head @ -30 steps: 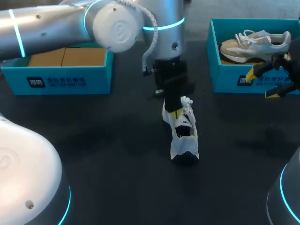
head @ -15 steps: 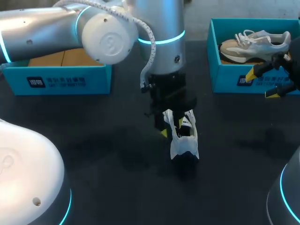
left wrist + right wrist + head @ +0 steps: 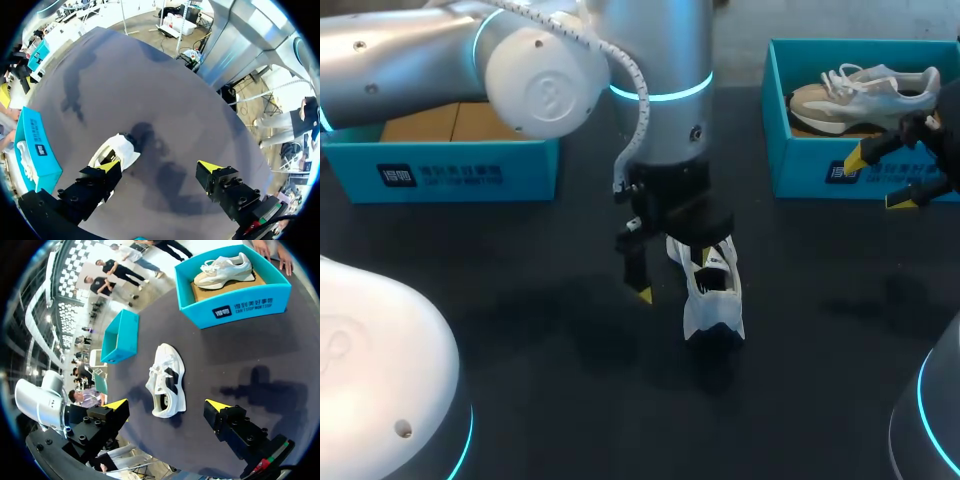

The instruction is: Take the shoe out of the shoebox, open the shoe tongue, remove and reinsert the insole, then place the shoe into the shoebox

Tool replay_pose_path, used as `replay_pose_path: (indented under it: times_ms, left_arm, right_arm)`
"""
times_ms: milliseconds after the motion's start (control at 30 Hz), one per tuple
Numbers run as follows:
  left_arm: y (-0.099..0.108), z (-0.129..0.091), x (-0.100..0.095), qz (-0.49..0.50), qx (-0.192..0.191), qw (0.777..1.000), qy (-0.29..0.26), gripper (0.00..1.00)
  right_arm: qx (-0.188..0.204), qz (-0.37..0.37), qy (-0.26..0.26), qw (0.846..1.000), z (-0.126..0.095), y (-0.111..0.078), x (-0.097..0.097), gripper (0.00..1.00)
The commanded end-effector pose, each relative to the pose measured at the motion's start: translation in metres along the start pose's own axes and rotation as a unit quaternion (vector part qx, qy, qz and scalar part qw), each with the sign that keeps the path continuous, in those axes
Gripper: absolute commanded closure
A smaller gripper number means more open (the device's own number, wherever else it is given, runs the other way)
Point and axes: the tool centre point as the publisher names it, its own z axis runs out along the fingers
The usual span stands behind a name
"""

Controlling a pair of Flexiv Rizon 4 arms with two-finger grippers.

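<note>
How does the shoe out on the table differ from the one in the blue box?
The white shoe stands on the bare table; the tan shoe sits inside the teal box. The white shoe has black panels; the tan shoe is beige with white trim. In the head view the white shoe runs near to far, the tan shoe side to side. Both are laced sneakers, upright on their soles.
</note>
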Motion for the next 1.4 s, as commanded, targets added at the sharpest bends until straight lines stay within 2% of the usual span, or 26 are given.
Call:
replay_pose_path:
  times_ms: [33, 200, 233, 300, 333, 400, 433, 500, 533, 567, 600, 633, 667, 800, 967, 1400]
  left_arm:
    - [0.0, 0.0, -0.001, 0.0, 0.0, 1.0, 0.001, 0.0]
    - [-0.002, 0.001, -0.001, -0.013, -0.006, 1.0, -0.004, 0.0]
    - [-0.005, 0.003, -0.008, -0.095, -0.014, 0.995, -0.004, 0.0]
    - [-0.007, 0.004, -0.009, -0.122, -0.017, 0.992, -0.008, 0.0]
    - [-0.008, 0.008, -0.013, -0.201, -0.059, 0.977, -0.028, 0.0]
    - [-0.009, 0.01, -0.014, -0.226, -0.061, 0.971, -0.037, 0.0]
    - [-0.012, 0.011, -0.014, -0.26, -0.036, 0.964, -0.05, 0.0]
    - [-0.013, 0.013, -0.015, -0.287, -0.042, 0.955, -0.061, 0.0]
    - [-0.014, 0.017, -0.017, -0.308, -0.017, 0.95, -0.057, 0.0]
    - [-0.013, 0.02, -0.02, -0.33, -0.037, 0.941, -0.069, 0.0]
    - [-0.013, 0.02, -0.02, -0.33, -0.037, 0.941, -0.069, 0.0]
    - [-0.012, 0.025, -0.024, -0.337, -0.012, 0.94, -0.054, 0.0]
    - [-0.012, 0.027, -0.027, -0.345, -0.027, 0.936, -0.063, 0.0]
    - [-0.009, 0.035, -0.033, -0.366, -0.011, 0.927, -0.079, 0.0]
    - [-0.008, 0.049, -0.042, -0.351, 0.014, 0.933, -0.08, 0.0]
    - [-0.01, 0.073, -0.059, -0.344, -0.005, 0.936, -0.071, 0.0]
  right_arm:
    - [0.0, 0.001, -0.002, 1.0, 0.0, 0.0, 0.001, 0.0]
    - [0.0, 0.001, -0.002, 1.0, 0.0, 0.0, 0.001, 0.0]
    - [0.0, 0.001, -0.002, 1.0, 0.0, 0.0, 0.001, 0.0]
    - [0.0, 0.001, -0.002, 1.0, 0.0, 0.0, 0.001, 0.0]
    - [0.0, 0.001, -0.002, 1.0, 0.0, 0.0, 0.001, 0.0]
    - [0.0, 0.001, -0.002, 1.0, 0.0, 0.0, 0.001, 0.0]
    - [0.0, 0.001, -0.002, 1.0, 0.0, 0.0, 0.001, 0.0]
    - [0.0, 0.001, -0.002, 1.0, 0.0, 0.0, 0.001, 0.0]
    - [0.0, 0.001, -0.002, 1.0, 0.0, 0.0, 0.001, 0.0]
    - [0.0, 0.001, -0.002, 1.0, 0.0, 0.0, 0.001, 0.0]
    - [0.0, 0.001, -0.002, 1.0, 0.0, 0.0, 0.001, 0.0]
    - [0.0, 0.001, -0.002, 1.0, 0.0, 0.0, 0.001, 0.0]
    - [0.0, 0.001, -0.002, 1.0, 0.0, 0.0, 0.001, 0.0]
    - [0.0, 0.001, -0.002, 1.0, 0.0, 0.0, 0.001, 0.0]
    - [0.0, 0.001, -0.002, 1.0, 0.0, 0.0, 0.001, 0.0]
    - [0.0, 0.001, -0.002, 1.0, 0.0, 0.0, 0.001, 0.0]
